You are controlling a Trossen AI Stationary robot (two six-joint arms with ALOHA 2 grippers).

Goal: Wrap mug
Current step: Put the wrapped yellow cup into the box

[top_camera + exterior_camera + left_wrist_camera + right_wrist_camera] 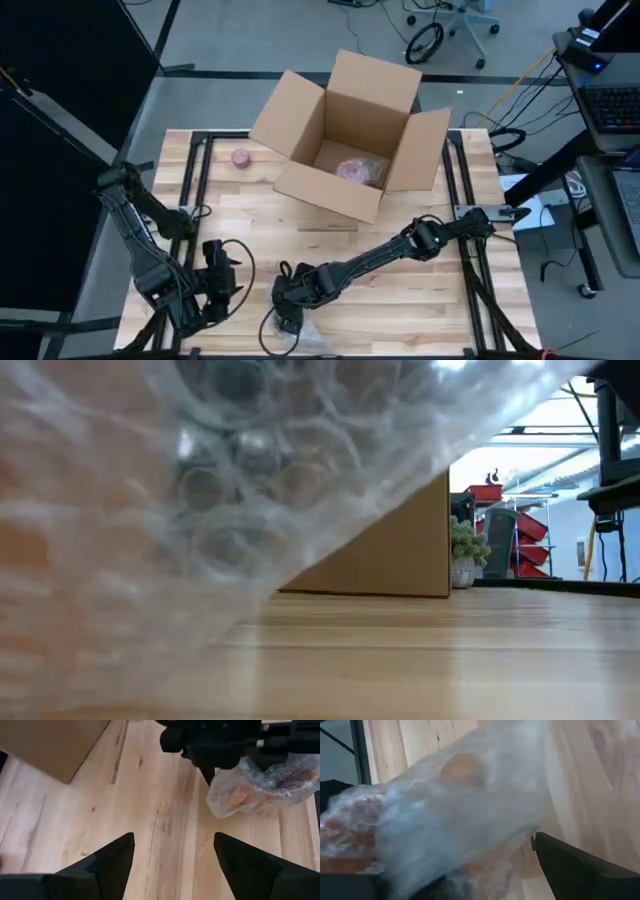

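Observation:
The mug (240,795) shows orange-brown through a loose bundle of bubble wrap (312,335) lying on the table near its front edge. The bubble wrap (200,510) fills much of the low view, with one edge raised off the table. My right gripper (288,320) is at the bundle's left end, open, reaching in from the far right. My left gripper (232,285) stands open to the left of it, a short way off, with bare wood between its fingers (115,855). My right gripper stands open in the loose bubble wrap (470,820) at the bundle's end, slanting down from the far right. The wrap lies over one finger and hides it. The other finger (580,865) is bare beside the wrap's edge. No pinch shows.
An open cardboard box (300,110) stands at the back middle with a wrapped pinkish bundle (360,170) inside. A small pink thing (241,157) lies on the table left of the box. Bare wood spreads between the box and the arms.

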